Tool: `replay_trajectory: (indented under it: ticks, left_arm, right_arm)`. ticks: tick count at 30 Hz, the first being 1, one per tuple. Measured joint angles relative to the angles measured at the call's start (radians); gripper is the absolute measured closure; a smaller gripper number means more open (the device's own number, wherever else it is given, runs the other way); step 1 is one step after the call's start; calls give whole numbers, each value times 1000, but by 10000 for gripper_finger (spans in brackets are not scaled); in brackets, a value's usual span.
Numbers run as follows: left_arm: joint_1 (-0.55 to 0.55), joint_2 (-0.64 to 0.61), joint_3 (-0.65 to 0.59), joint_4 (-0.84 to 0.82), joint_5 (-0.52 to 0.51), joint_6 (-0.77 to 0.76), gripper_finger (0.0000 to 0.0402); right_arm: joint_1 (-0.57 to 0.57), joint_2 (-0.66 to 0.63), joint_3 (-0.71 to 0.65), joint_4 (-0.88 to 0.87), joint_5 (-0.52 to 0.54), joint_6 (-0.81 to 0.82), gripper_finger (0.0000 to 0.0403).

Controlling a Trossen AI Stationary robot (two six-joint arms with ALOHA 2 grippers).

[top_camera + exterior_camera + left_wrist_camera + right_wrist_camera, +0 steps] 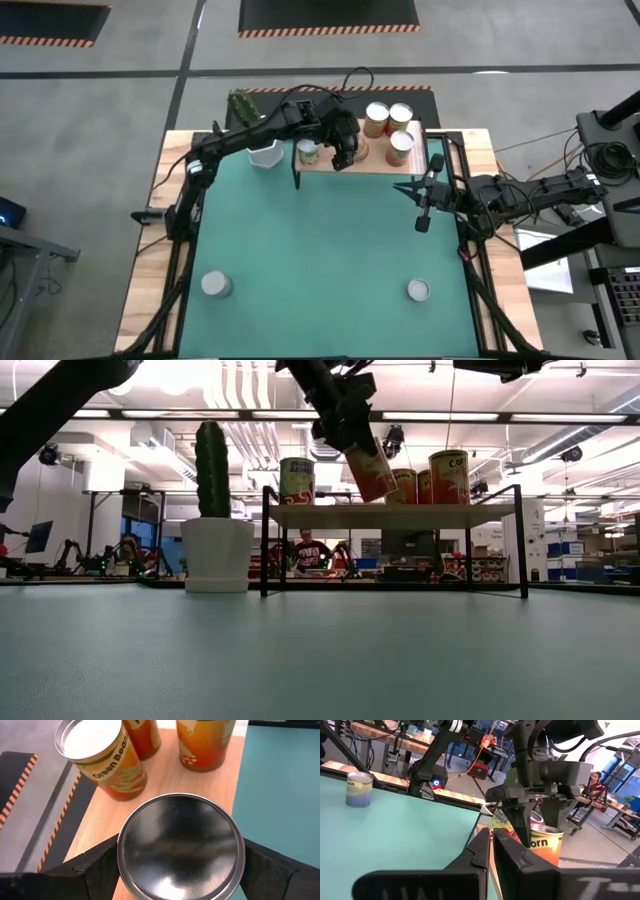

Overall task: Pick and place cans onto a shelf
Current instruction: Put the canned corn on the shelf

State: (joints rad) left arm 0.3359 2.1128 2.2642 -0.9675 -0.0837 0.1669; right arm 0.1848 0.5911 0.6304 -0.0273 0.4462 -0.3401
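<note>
My left gripper [345, 150] reaches over the light-wood shelf [372, 162] at the table's far edge, shut on an orange-labelled can [371, 468] just above the board. Several other cans stand on the shelf: one at its left end [308, 152] and three toward its right [400, 148]. In the left wrist view a "Green Beans" can [102, 760] stands just beyond the held can [180, 845]. Two more cans stand on the green mat near the front, left [215, 285] and right [418, 290]. My right gripper [405, 187] is shut and empty, hovering right of the shelf. My left gripper pinches the can's side wall just below its top rim [124, 851] between its two fingers [95, 870], one on either side. The fingers come from above, slanting down. The can is tilted, its bottom [384, 493] clear of the shelf board.
A white pot with a green cactus [262, 150] stands on the mat just left of the shelf. The shelf's thin black legs [264, 545] stand on the mat. My right arm [520, 195] reaches in across the table's right edge. People and other benches show in the room behind.
</note>
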Motion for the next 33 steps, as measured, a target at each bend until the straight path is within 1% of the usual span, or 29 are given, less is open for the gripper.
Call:
replay_trajectory:
  ticks: [7,13,22,33]
  left_arm:
    - [0,0,0,2,3,0,93]
    - [0,0,-1,3,4,0,82]
    - [-1,1,-2,3,5,-7,79]
    - [-5,32,-2,7,12,-15,78]
  right_arm:
    - [0,0,0,0,0,0,390]
    - [0,0,0,0,0,0,390]
    - [0,0,0,-1,0,0,390]
    - [0,0,0,-7,0,0,390]
